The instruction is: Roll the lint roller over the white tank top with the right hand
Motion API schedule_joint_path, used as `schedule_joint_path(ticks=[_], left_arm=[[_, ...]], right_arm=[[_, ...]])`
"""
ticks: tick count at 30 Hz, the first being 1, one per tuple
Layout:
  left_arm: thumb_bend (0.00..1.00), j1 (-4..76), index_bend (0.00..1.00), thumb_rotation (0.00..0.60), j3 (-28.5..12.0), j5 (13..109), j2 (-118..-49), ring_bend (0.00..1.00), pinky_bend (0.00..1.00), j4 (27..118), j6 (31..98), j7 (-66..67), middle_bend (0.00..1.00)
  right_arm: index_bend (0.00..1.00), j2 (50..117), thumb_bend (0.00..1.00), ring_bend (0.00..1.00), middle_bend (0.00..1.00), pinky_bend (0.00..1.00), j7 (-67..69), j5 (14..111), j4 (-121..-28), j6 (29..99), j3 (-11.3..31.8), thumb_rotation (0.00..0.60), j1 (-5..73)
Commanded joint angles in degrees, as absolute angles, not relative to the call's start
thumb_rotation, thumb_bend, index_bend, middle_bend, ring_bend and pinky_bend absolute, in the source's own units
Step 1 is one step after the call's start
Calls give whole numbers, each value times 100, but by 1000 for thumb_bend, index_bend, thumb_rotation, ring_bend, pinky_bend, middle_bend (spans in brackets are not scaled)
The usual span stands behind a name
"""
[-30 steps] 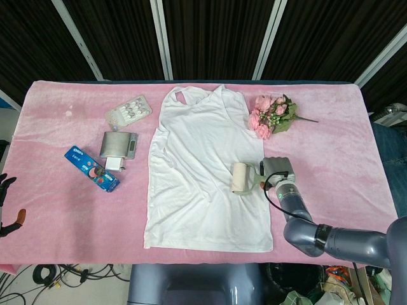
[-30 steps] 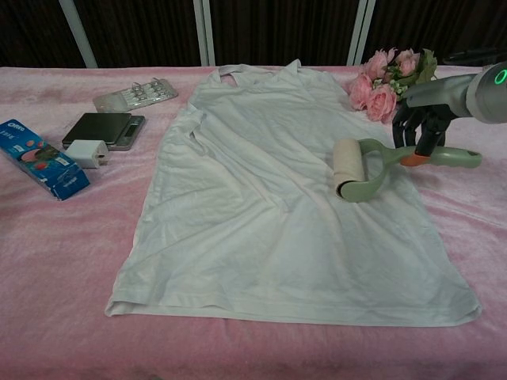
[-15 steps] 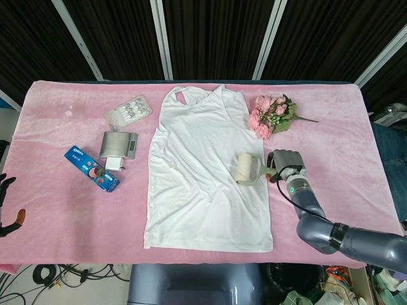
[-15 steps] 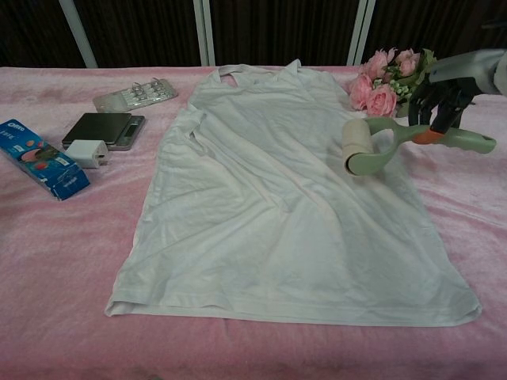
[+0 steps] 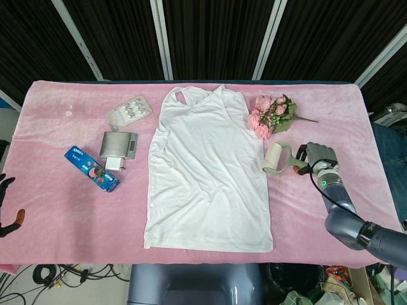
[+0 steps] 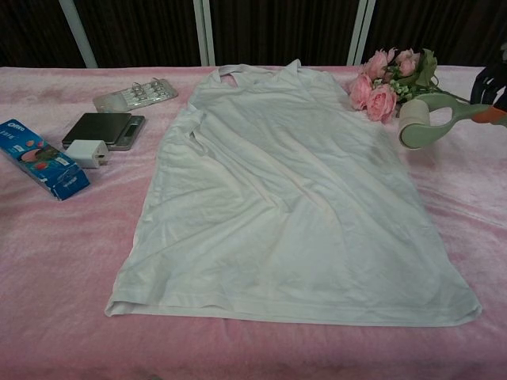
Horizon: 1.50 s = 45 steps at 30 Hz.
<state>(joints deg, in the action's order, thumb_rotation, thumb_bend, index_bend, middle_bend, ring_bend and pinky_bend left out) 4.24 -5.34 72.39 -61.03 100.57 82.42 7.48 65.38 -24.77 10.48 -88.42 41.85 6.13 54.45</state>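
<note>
Your right hand (image 5: 318, 155) grips the pale green lint roller (image 5: 275, 159), sitting off the white cotton tank top (image 5: 206, 171) at centre-right. Bring it back left over the fabric, press lightly, and roll straight to avoid bunching.

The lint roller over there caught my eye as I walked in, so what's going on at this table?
The robot's right hand holds the pale green lint roller with its cream roll by the handle. The roll sits just off the right edge of the white tank top, which lies flat on the pink cloth-covered table, beside the bunch of pink artificial roses. The left hand shows at the table's left edge, holding nothing.
</note>
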Motion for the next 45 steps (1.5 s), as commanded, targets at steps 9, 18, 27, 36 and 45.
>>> schedule_joint_path(ticks=[9, 18, 27, 36, 45], left_arm=[[385, 425, 142, 600, -552, 7214, -6111, 39, 255, 10046, 8252, 771, 61], [385, 428, 142, 600, -548, 7211, -6119, 38, 256, 10040, 8241, 784, 62], [386, 414, 142, 600, -552, 7226, -6109, 38, 256, 10053, 8266, 759, 61], [385, 415, 142, 600, -556, 7206, -6105, 39, 256, 10056, 8254, 757, 61], [385, 408, 142, 600, -548, 7228, -6108, 38, 256, 10060, 8265, 759, 61]], right_arm=[[730, 7035, 569, 522, 506, 407, -1991, 1846, -8110, 4063, 561, 600, 5078], [730, 7225, 569, 495, 487, 403, -1792, 2100, -7777, 3873, 536, 600, 4961], [490, 7313, 521, 241, 255, 310, -1824, 1838, -7707, 3784, 447, 600, 5006], [175, 7222, 416, 18, 34, 206, -2082, 1177, -7796, 3734, 228, 600, 5168], [111, 6732, 406, 10, 10, 202, -2114, 1129, -8357, 3836, 154, 600, 5212]])
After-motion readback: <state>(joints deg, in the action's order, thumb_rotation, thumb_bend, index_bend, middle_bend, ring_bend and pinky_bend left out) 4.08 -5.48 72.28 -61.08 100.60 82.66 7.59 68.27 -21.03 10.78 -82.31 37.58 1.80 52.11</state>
